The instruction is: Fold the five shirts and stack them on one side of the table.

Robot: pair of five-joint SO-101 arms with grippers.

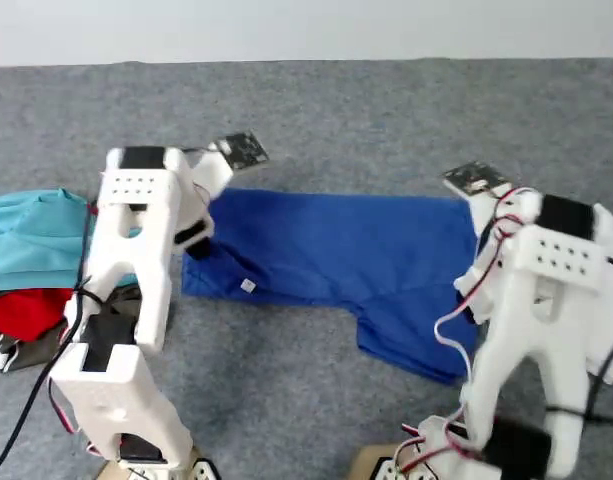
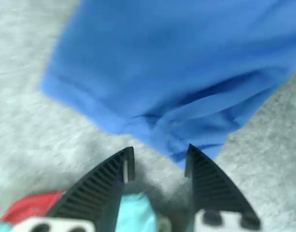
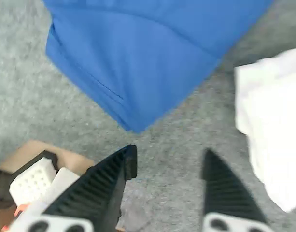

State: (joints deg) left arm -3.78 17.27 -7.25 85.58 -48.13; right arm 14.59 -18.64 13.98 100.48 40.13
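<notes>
Blue shirt [image 1: 356, 265] lies spread on the grey table [image 1: 386, 100], mid-frame in the high view, w/ one sleeve poking toward the lower right. Your left gripper [image 2: 160, 151] hangs just off the shirt's left edge, jaws partly apart, nothing in them. Right gripper [image 3: 169, 151] sits over bare table near the sleeve tip, jaws partly open, also empty.

Watch out: that left edge looks rumpled, so a pinch there prob. takes a bunch, not a clean hem, and the fold goes crooked. Teal shirt [image 1: 31, 235] and red shirt [image 1: 26, 310] are heaped at the left edge of the frame, close to that arm; a low swing could snag them. White cloth [image 3: 273, 140] lies beside the right gripper, same risk. Uneven lifts btw. the arms would skew the fold.
</notes>
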